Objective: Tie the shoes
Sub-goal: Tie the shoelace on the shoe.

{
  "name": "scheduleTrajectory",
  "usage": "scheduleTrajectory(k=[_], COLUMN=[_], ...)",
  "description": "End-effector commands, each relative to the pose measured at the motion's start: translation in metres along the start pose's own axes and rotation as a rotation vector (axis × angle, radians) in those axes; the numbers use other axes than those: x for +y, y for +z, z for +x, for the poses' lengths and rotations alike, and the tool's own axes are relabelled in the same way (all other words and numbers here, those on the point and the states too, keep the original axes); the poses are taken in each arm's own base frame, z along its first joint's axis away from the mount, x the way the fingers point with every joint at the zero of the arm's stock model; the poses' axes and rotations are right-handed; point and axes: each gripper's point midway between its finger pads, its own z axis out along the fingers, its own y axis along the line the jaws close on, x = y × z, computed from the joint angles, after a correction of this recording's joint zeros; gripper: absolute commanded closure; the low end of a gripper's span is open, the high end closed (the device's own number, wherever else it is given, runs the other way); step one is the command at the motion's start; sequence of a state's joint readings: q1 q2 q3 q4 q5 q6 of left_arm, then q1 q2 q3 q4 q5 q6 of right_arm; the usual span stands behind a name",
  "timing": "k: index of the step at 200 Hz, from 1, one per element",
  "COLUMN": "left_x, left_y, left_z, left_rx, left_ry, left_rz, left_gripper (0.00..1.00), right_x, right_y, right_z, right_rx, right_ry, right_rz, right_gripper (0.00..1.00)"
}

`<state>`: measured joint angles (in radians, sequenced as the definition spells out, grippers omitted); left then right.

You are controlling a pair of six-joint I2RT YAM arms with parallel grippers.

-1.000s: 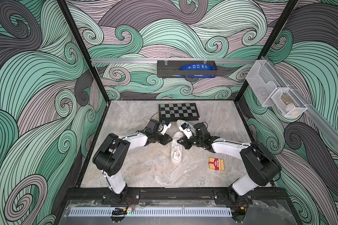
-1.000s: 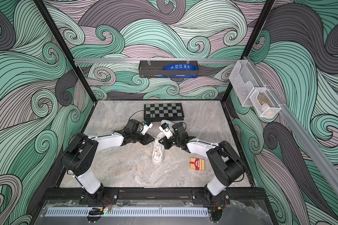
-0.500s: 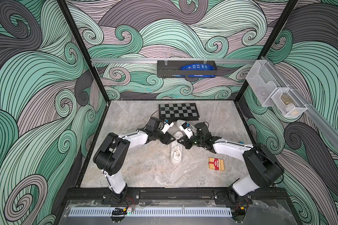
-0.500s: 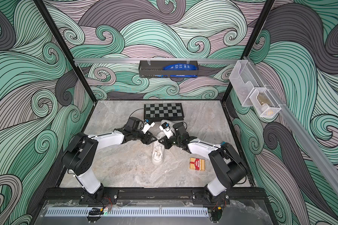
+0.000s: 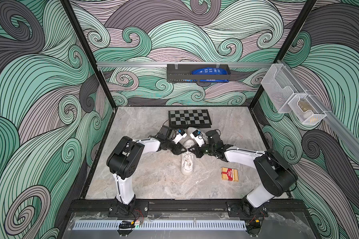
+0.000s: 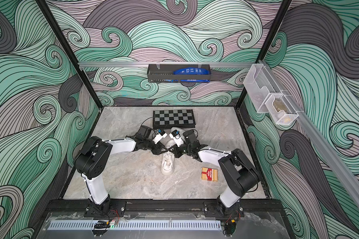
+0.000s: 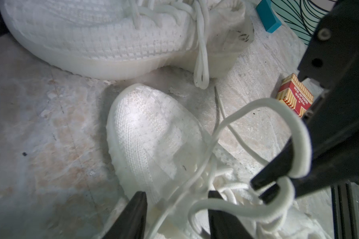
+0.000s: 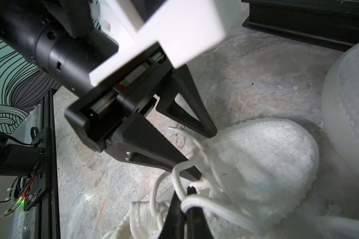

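Two white shoes lie on the desk (image 5: 153, 182), both near its middle. The front shoe (image 5: 186, 165) points its toe at the rear shoe (image 5: 189, 142), with the toe just beside the side of that shoe's sole. The rear shoe lies across, close to the one chessboard (image 5: 190, 119). In both top views the two wrist cameras and the arm ends cover much of it. A lace of its own hangs in a loop down its side to the desk.

Two grippers meet tip to tip over the far part of the front shoe. The right gripper (image 7: 258, 189) has its jaws closed tight on a thick lace loop (image 7: 298, 144) from the front shoe, lifted clear of the knit. The left gripper (image 8: 203, 153) has its jaws apart at a middling gap, gripping nothing; a thin strand (image 7: 195, 171) of lace runs loose between them, and a bend of lace lies against one finger (image 8: 187, 167).

One red and yellow box (image 5: 229, 174) lies flat on the desk, well apart from the shoes, near the right arm. One black basket (image 5: 174, 75) hangs on the back wall with a blue thing in it. Two see-through bins (image 5: 278, 91) hang side by side on the right wall
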<state>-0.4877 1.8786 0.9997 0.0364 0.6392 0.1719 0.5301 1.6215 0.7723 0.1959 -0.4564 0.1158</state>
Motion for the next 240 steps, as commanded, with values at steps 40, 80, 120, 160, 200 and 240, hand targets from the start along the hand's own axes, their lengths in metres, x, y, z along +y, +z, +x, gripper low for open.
scheduleTrajectory(k=[40, 80, 120, 160, 200, 240], left_x=[-0.001, -0.020, -0.057, -0.084, -0.091, -0.092], left_y=[-0.003, -0.027, -0.039, -0.053, -0.056, -0.057], left_z=[-0.009, -0.019, -0.017, -0.023, -0.021, -0.022], left_rx=[-0.007, -0.048, -0.078, -0.103, -0.079, -0.062], left_ry=[0.016, -0.026, -0.109, -0.188, -0.204, -0.208], left_rz=[-0.032, -0.017, 0.179, 0.406, 0.475, 0.479], left_gripper=[1.00, 1.00, 1.00, 1.00, 1.00, 1.00], right_x=[-0.007, -0.021, -0.026, -0.001, 0.011, 0.013], right_y=[-0.001, -0.004, -0.008, -0.028, -0.031, -0.040], right_z=[-0.005, -0.004, -0.007, -0.017, -0.009, -0.022], right_rx=[-0.025, -0.036, -0.055, -0.119, -0.105, -0.145], right_ry=[0.012, 0.052, 0.093, -0.003, -0.147, -0.133], right_rz=[0.025, 0.091, 0.110, 0.035, -0.027, -0.007], right_gripper=[1.00, 1.00, 0.93, 0.61, 0.46, 0.35])
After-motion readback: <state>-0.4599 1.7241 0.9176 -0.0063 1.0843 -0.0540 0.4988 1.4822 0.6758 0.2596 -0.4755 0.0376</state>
